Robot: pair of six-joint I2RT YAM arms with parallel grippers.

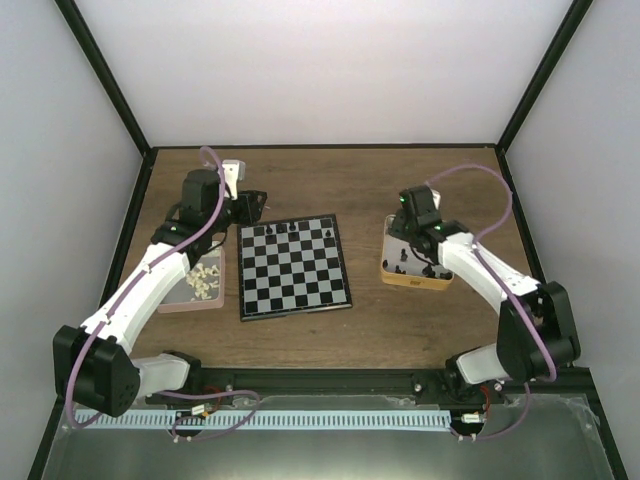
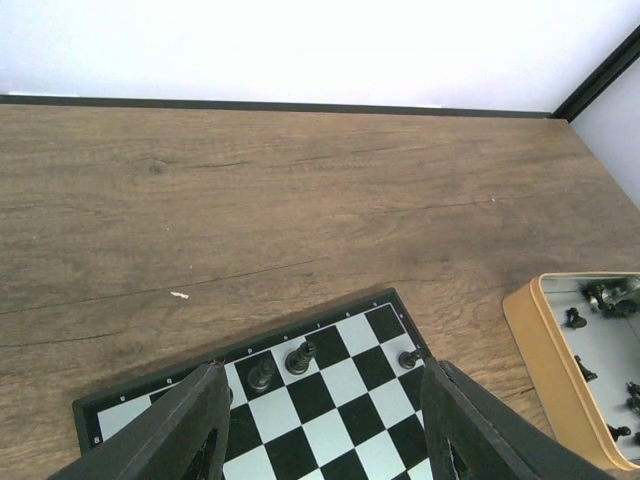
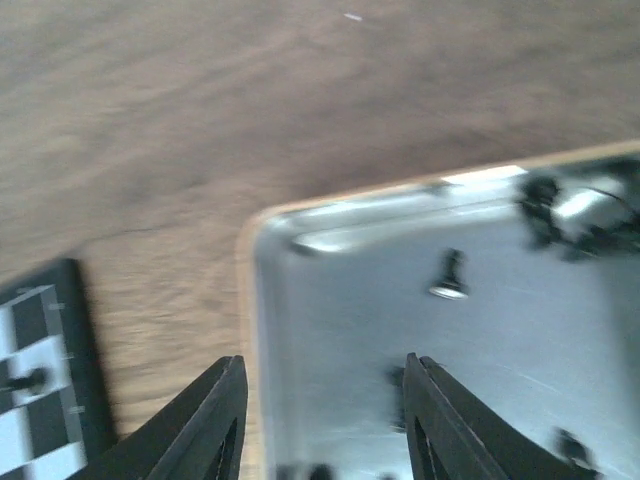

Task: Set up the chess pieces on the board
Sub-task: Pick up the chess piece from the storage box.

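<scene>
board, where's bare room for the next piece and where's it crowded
Every row of the board nearer than the far two is bare, as is the far-row gap beside the rightmost piece. Crowded: the far-left squares, where pieces cluster near the left gripper.

Tiny pale marks [image 2: 97, 438] on the board [image 2: 345, 383] rim are too small to read.

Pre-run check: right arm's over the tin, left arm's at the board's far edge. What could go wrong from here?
1. The right gripper hangs open over the tin. The clustered pieces in one corner lie bunched, so a grab there may lift two or none.
2. The left gripper hovers open beside the standing pieces on the far row of the board. A careless sweep could topple them.
</scene>
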